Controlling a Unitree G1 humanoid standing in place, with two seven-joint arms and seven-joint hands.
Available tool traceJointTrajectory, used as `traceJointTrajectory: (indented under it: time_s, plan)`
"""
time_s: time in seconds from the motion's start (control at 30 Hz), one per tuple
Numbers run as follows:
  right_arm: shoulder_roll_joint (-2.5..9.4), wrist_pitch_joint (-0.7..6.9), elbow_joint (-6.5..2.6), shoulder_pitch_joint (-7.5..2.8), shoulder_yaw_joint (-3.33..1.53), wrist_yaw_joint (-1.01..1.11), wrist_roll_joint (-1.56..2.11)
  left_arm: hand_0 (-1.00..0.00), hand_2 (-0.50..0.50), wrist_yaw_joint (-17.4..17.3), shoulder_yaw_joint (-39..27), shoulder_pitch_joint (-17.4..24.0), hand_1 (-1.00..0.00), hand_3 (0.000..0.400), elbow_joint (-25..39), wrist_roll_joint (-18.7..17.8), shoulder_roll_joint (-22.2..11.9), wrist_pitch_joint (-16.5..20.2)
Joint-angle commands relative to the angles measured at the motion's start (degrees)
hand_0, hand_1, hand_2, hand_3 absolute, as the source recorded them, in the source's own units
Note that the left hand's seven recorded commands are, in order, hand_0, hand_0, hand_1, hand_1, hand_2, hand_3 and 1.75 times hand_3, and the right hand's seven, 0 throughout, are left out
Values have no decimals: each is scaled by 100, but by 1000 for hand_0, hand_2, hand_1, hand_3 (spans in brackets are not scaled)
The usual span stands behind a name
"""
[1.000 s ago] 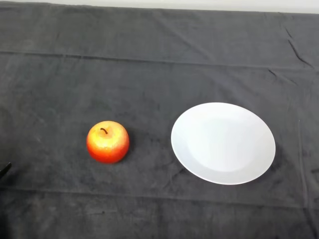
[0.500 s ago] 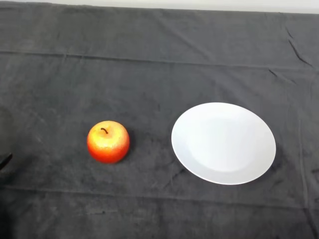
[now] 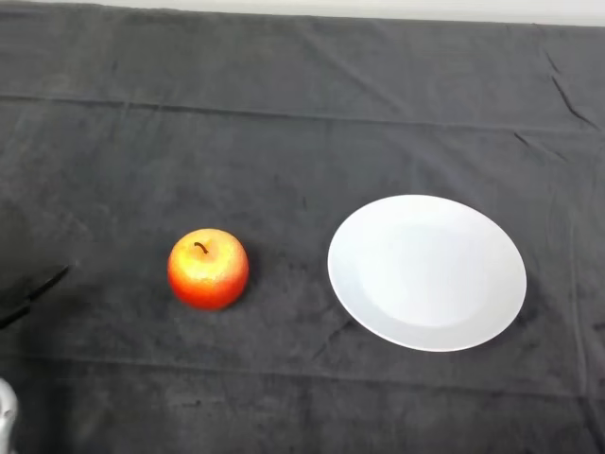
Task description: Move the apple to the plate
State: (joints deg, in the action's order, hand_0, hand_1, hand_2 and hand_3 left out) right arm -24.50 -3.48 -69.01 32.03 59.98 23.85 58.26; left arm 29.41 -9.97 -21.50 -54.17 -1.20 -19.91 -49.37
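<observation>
Whether our hand is spread or closed we cannot tell; only part of its black fingers shows at the left edge, and a silver-grey sliver of the left arm (image 3: 5,413) at the lower-left corner. We see the apple (image 3: 208,269) upright on the cloth (image 3: 284,123), stem up, well apart from that arm. To its right, near but not touching, lies the white plate (image 3: 427,272).

no readable text, labels, brands or numbers on anything in view

Single head view, looking steeply down at table (image 3: 302,95).
</observation>
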Motion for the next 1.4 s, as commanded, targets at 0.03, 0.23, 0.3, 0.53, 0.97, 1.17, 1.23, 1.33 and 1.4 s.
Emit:
traceJointTrajectory:
  time_s: [0.03, 0.23, 0.3, 0.53, 0.97, 1.17, 1.23, 1.33, 1.4]
  plan:
    - [-1, -77, 109, -24, 85, 44, 67, 0, 0, 41, 140, 113, 0, 0, 387, 145, 49, 174]
    - [8, -73, 131, -30, 80, 32, 64, 0, 0, -60, 593, 466, 0, 0, 1556, 314, 88, 774]
    - [12, -72, 141, -32, 78, 27, 63, 0, 0, -90, 762, 616, 0, 0, 1973, 358, 96, 980]
    - [27, -65, 177, -42, 70, 8, 58, 0, 0, -89, 1407, 1054, 0, 0, 3092, 488, 140, 1599]
    - [47, -54, 232, -58, 56, -25, 51, 0, 0, -351, 2207, 1047, 0, 0, 3263, 237, 59, 2150]
    - [53, -51, 248, -63, 52, -36, 50, 0, 0, -422, 2469, 865, 0, 0, 3051, 143, 87, 2381]
    - [55, -49, 253, -64, 51, -39, 50, 0, 0, -443, 2549, 797, 0, 0, 2985, 113, 97, 2460]
    - [57, -48, 258, -66, 50, -43, 50, 0, 0, -472, 2649, 695, 0, 0, 2901, 73, 109, 2565]
    - [58, -47, 262, -67, 49, -46, 51, 0, 0, -498, 2719, 614, 0, 0, 2834, 43, 115, 2634]
